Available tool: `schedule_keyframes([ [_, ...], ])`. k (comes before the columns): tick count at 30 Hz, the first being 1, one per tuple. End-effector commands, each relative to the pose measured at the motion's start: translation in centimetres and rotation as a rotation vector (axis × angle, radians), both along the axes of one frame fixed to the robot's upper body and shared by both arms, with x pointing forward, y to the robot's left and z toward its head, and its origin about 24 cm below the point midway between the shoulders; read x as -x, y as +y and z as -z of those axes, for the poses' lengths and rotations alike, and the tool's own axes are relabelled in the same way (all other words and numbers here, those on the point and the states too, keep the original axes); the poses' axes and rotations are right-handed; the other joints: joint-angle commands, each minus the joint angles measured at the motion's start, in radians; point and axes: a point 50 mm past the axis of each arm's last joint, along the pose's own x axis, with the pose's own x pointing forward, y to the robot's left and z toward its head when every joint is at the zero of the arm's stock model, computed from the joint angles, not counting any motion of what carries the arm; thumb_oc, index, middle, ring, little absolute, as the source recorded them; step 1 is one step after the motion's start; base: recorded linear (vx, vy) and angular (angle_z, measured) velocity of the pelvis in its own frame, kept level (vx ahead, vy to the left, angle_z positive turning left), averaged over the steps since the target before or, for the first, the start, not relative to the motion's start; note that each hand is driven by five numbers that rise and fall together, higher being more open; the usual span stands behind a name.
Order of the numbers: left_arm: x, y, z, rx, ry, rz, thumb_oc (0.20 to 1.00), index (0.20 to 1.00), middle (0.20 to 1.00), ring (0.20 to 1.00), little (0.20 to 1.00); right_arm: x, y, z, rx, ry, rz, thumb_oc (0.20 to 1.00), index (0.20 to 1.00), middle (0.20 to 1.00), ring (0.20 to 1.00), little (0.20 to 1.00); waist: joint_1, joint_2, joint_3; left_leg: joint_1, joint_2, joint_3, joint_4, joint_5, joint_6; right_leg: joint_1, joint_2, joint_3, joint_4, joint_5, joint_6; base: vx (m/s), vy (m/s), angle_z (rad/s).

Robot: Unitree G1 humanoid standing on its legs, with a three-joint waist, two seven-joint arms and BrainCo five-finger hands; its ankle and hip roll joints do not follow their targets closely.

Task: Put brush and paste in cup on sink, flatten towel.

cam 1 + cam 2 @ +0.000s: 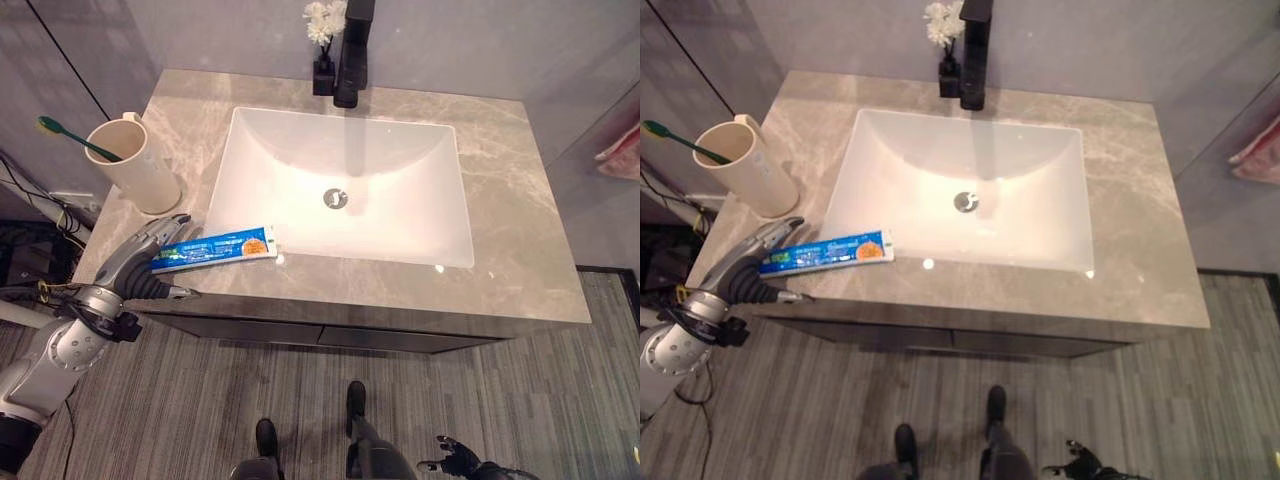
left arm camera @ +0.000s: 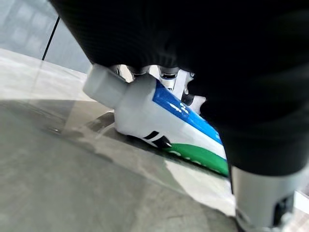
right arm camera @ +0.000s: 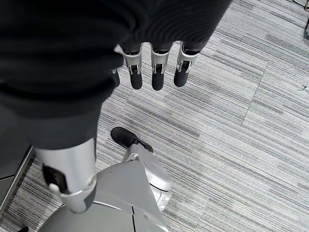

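Right robot hand [image 3: 154, 67] hangs low over the striped grey floor [image 3: 251, 125] at about 5 o'clock in the head views, fingers straight and relaxed, nothing in them.

Left robot hand [image 1: 150, 255] at 8 o'clock, on the front edge of the marble bench [image 1: 520, 270]. Its fingers reach along the cap end of the toothpaste tube [image 1: 215, 247]; left wrist view shows the white cap and shoulder of the tube against the fingers, the tube lying on the bench. The fingers are spread, not closed on the tube.

Tube lies flat, lengthwise along the front lip of the white sink basin [image 1: 340, 185], just beside it.

Beyond the left robot hand, at 10 o'clock: cream cup [image 1: 135, 160] upright on the bench, green-handled toothbrush [image 1: 70, 135] leaning out of it.

At 12 o'clock: black faucet [image 1: 352, 55], small black vase with white flowers [image 1: 322, 40] just beside it.
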Motion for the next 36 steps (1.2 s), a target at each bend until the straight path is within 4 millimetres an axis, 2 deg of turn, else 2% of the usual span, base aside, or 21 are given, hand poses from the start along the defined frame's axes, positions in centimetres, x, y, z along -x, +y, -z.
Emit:
schedule_keyframes([
  [1,0.2,0.1,0.5,0.054,0.033,0.005,0.950,0.950,0.950,0.950,0.950,-0.6,-0.2,-0.2,0.019,-0.002,-0.028,1.000,1.000,1.000,1.000,1.000,-0.004,-0.016,-0.001,-0.055,0.059,-0.098,0.007,0.038,-0.036,0.051,-0.137,0.004,0.010,0.059,0.128,0.00,0.000,0.00],
  [3,0.3,0.0,0.6,0.059,0.040,0.008,0.959,0.959,0.959,0.959,0.959,-0.5,-0.2,-0.2,0.019,-0.001,-0.029,1.000,1.000,1.000,1.000,1.000,-0.004,-0.017,-0.001,-0.055,0.059,-0.098,0.007,0.038,-0.036,0.051,-0.137,0.002,0.010,0.059,0.128,0.00,0.000,0.00],
  [6,0.3,0.1,0.9,0.098,0.060,0.004,0.925,0.925,0.925,0.925,0.925,-0.6,-0.1,-0.2,0.019,-0.001,-0.037,1.000,1.000,1.000,1.000,1.000,-0.003,-0.018,-0.002,-0.052,0.061,-0.097,0.007,0.038,-0.037,0.053,-0.136,0.001,0.010,0.056,0.128,0.00,0.000,0.00],
  [10,0.3,0.1,1.0,0.116,0.072,0.004,0.956,0.956,0.956,0.956,0.956,-0.6,-0.1,-0.2,0.019,0.001,-0.042,1.000,1.000,1.000,1.000,1.000,-0.003,-0.018,-0.003,-0.051,0.062,-0.096,0.007,0.037,-0.037,0.055,-0.136,0.000,0.010,0.054,0.127,0.00,0.000,0.00],
  [11,0.3,0.2,1.2,0.130,0.085,0.002,1.000,1.000,1.000,1.000,1.000,-0.6,-0.1,-0.2,0.019,0.002,-0.043,1.000,1.000,1.000,1.000,1.000,-0.003,-0.018,-0.004,-0.051,0.063,-0.095,0.007,0.037,-0.038,0.055,-0.136,0.000,0.010,0.052,0.127,0.00,0.000,0.00],
  [19,0.7,0.3,1.7,0.233,0.111,-0.006,1.000,1.000,1.000,1.000,1.000,-0.2,-0.2,0.0,0.021,0.017,-0.039,1.000,1.000,1.000,1.000,1.000,-0.001,-0.013,-0.011,-0.043,0.064,-0.096,0.007,0.035,-0.038,0.062,-0.138,-0.002,0.010,0.047,0.126,0.00,0.000,0.00],
  [20,0.7,0.4,1.9,0.262,0.115,-0.012,0.944,0.944,0.944,0.944,0.944,-0.1,-0.2,0.0,0.022,0.020,-0.039,1.000,1.000,1.000,1.000,1.000,0.000,-0.012,-0.012,-0.041,0.064,-0.096,0.007,0.034,-0.038,0.064,-0.137,-0.003,0.010,0.046,0.125,0.00,0.000,0.00],
  [22,0.8,0.5,2.1,0.291,0.111,-0.029,0.918,0.918,0.918,0.918,0.918,-0.1,-0.1,0.0,0.020,0.021,-0.039,1.000,1.000,1.000,1.000,1.000,0.001,-0.011,-0.015,-0.040,0.063,-0.097,0.007,0.034,-0.038,0.067,-0.137,-0.004,0.010,0.045,0.124,0.00,0.000,0.00],
  [24,0.9,0.7,2.4,0.317,0.111,-0.043,0.853,0.853,0.853,0.853,0.853,-0.1,0.0,0.0,0.015,0.021,-0.041,1.000,1.000,1.000,1.000,1.000,0.002,-0.010,-0.016,-0.038,0.063,-0.098,0.007,0.033,-0.038,0.068,-0.138,-0.005,0.010,0.043,0.124,0.00,0.000,0.00],
  [26,1.0,0.7,2.6,0.339,0.116,-0.050,0.846,0.846,0.846,0.846,0.846,0.0,-0.1,0.0,0.016,0.023,-0.043,1.000,1.000,1.000,1.000,1.000,0.001,-0.010,-0.019,-0.035,0.064,-0.097,0.007,0.033,-0.038,0.070,-0.137,-0.005,0.010,0.042,0.123,0.00,0.000,0.00],
  [30,1.1,0.9,2.9,0.302,0.131,-0.056,0.834,0.834,0.834,0.834,0.834,0.0,-0.1,0.0,0.015,0.027,-0.048,1.000,1.000,1.000,1.000,1.000,0.002,-0.009,-0.022,-0.034,0.066,-0.097,0.007,0.033,-0.039,0.072,-0.137,-0.005,0.010,0.040,0.124,0.00,0.000,0.00],
  [32,1.1,0.9,3.1,0.223,0.154,-0.055,0.818,0.818,0.818,0.818,0.818,0.1,-0.3,0.0,0.021,0.029,-0.049,1.000,1.000,1.000,1.000,1.000,0.004,-0.008,-0.024,-0.034,0.067,-0.098,0.007,0.034,-0.039,0.073,-0.137,-0.006,0.010,0.038,0.123,0.00,0.000,0.00],
  [35,1.1,0.6,3.0,0.145,0.172,-0.035,0.840,0.840,0.840,0.840,0.840,0.0,-0.5,0.0,0.024,0.032,-0.045,1.000,1.000,1.000,1.000,1.000,0.006,-0.008,-0.025,-0.034,0.066,-0.099,0.007,0.033,-0.039,0.075,-0.136,-0.007,0.010,0.035,0.123,0.00,0.000,0.00],
  [36,1.1,0.9,4.0,0.153,0.210,-0.054,0.871,0.871,0.871,0.871,0.871,0.1,-0.5,-0.1,0.026,0.034,-0.045,1.000,1.000,1.000,1.000,1.000,0.005,-0.007,-0.025,-0.034,0.067,-0.099,0.007,0.034,-0.039,0.075,-0.136,-0.007,0.010,0.034,0.122,0.00,0.000,0.00],
])
